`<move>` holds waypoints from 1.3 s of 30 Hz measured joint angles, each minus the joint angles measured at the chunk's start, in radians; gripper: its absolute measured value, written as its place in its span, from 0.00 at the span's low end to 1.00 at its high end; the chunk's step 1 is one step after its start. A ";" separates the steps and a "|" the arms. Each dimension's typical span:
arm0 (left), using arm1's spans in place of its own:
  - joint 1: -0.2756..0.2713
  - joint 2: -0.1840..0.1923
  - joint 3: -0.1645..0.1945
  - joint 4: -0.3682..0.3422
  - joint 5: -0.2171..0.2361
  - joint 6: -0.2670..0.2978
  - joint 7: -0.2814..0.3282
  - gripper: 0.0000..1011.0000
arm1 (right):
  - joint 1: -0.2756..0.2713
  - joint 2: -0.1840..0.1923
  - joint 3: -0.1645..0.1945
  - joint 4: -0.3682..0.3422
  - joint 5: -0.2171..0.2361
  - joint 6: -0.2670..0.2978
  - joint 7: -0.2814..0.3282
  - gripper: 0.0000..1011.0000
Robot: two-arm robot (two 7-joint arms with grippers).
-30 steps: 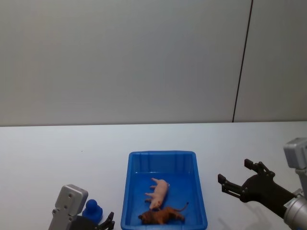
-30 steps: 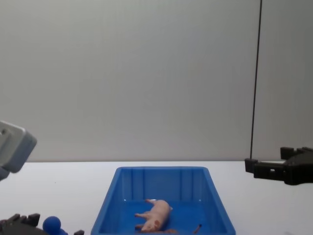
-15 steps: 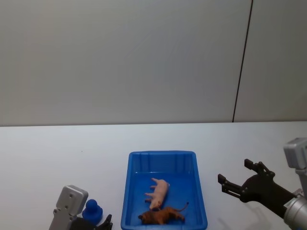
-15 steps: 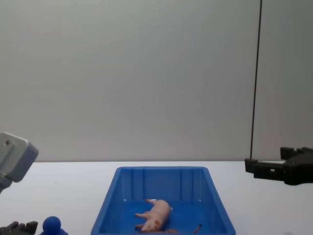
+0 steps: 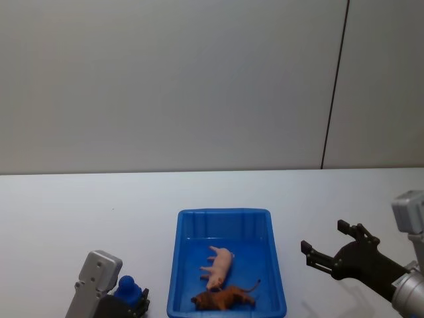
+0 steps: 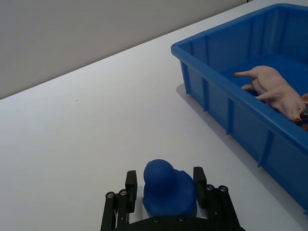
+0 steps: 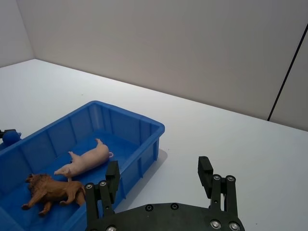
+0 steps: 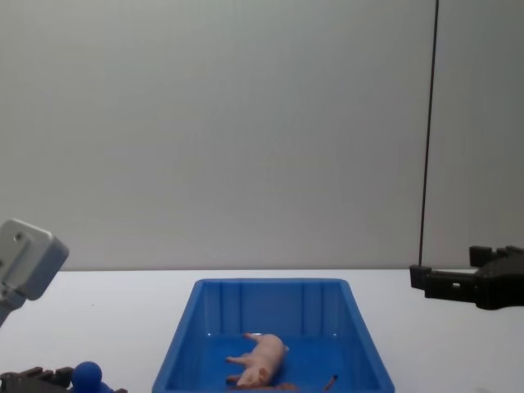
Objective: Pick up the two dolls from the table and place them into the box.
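Pig (image 5: 218, 266): pale pink plastic figure, lying on its side on the floor of the box, near the middle. Legs point toward 9 o'clock in the head view, snout toward 6 o'clock. Judged light, rigid and smooth, so likely to slip; best held across the barrel of the body, since the legs look thin and would twist in a grip.

Lion (image 5: 222, 299): brown plastic figure with a shaggy mane, lying on its side at 6 o'clock from the pig, close to the near wall. Head toward 9 o'clock, thin tail curling toward 2 o'clock. Judged light and stiff, with a rougher surface at the mane; torso is the place to hold, not the tail.

Box (image 5: 182, 255): bright blue bin with sloped walls and a flat rim, standing on the table (image 5: 79, 212) at the centre of the near edge. The pig and lion rest inside it, but the blue figure is still outside, so by the look of things the task is not complete.

Blue figure (image 6: 169, 187): small rounded toy of solid blue, on the table at 9 o'clock from the box, well clear of its wall. One of the two dolls. Appears smooth and hard.

Left gripper (image 6: 167, 193): low over the table, fingers parted and standing on either side of the blue figure, just beside it; contact cannot be confirmed.

Right gripper (image 7: 161, 184): held above the table at 3 o'clock from the box, fingers spread wide, carrying nothing.
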 joint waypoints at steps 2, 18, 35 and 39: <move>-0.003 -0.002 0.000 0.004 0.002 0.000 -0.004 0.70 | 0.000 0.000 0.000 0.000 0.000 0.000 0.000 0.99; -0.028 -0.014 -0.011 -0.004 0.038 -0.002 -0.024 0.46 | 0.000 0.000 0.000 0.000 0.000 0.000 0.000 0.99; -0.112 -0.061 -0.008 -0.069 0.139 -0.035 -0.106 0.35 | 0.000 0.000 0.000 0.000 0.000 0.000 0.000 0.99; -0.136 -0.084 0.002 -0.069 0.157 -0.043 -0.136 0.37 | 0.000 0.000 0.000 0.000 0.000 0.000 0.000 0.99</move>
